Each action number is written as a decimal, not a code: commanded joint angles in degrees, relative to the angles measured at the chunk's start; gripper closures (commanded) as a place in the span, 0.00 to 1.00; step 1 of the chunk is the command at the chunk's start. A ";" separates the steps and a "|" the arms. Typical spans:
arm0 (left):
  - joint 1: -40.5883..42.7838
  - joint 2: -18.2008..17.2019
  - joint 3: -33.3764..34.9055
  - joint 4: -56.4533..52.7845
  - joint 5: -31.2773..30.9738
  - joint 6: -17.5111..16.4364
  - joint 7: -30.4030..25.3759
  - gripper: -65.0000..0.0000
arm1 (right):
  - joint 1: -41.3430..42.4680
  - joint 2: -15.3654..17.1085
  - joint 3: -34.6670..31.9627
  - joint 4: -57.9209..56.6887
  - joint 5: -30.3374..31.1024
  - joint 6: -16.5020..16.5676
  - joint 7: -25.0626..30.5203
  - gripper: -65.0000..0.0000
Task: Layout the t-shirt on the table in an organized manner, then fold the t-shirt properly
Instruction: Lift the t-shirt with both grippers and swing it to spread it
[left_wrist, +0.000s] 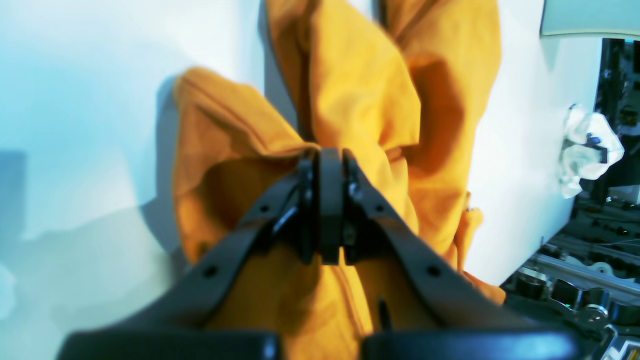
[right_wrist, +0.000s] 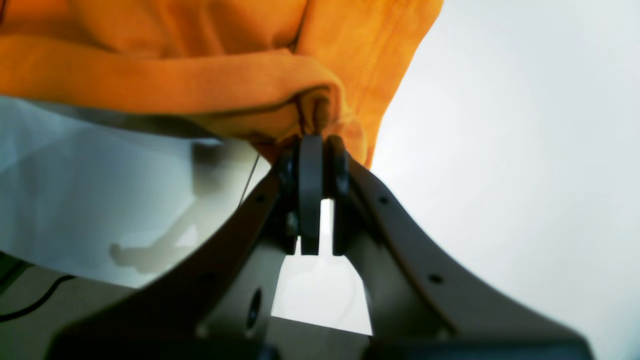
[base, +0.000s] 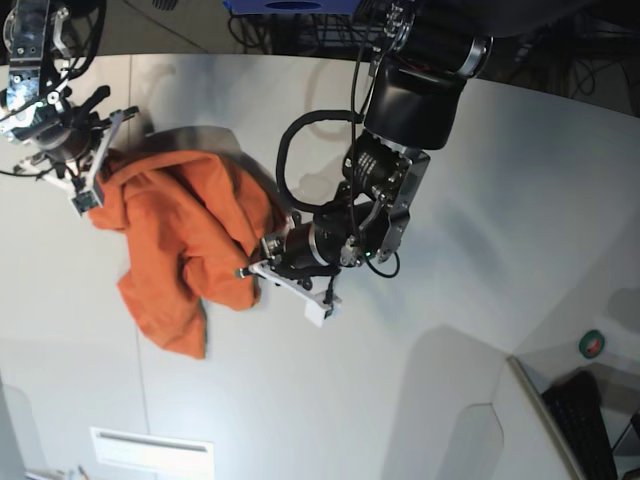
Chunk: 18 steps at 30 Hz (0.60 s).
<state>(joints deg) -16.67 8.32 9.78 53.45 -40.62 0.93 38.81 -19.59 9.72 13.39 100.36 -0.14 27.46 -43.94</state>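
Observation:
The orange t-shirt (base: 185, 235) lies crumpled in a heap on the white table (base: 450, 300), left of centre in the base view. My left gripper (base: 250, 270) is shut on a bunched fold at the shirt's right edge; in the left wrist view the left gripper (left_wrist: 327, 155) pinches the orange cloth (left_wrist: 360, 100). My right gripper (base: 100, 165) is shut on the shirt's upper left corner. In the right wrist view the right gripper (right_wrist: 317, 142) clamps a hemmed edge of the shirt (right_wrist: 200, 85), lifted a little off the table.
A grey block with a green round thing (base: 592, 345) and a keyboard (base: 590, 420) sit at the lower right. A white label (base: 150, 455) is near the front edge. Crumpled clear plastic (left_wrist: 590, 150) hangs past the table's edge in the left wrist view.

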 joint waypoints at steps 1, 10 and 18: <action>-1.75 0.68 0.11 -0.22 -0.65 -0.53 -0.26 1.00 | 1.09 0.53 0.20 0.79 0.19 -0.34 0.82 1.00; -3.42 -0.54 0.02 6.81 -0.57 -0.62 -0.26 1.00 | 9.27 0.53 0.20 0.79 0.10 -0.34 0.73 1.00; -12.65 -1.24 -0.42 7.69 -0.57 -0.36 -0.17 1.00 | 23.07 1.58 0.20 0.79 -0.08 -0.34 0.73 1.00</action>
<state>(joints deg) -27.05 7.01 9.52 59.94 -40.56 1.37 40.23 2.35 10.46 13.34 100.03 -0.38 27.42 -44.82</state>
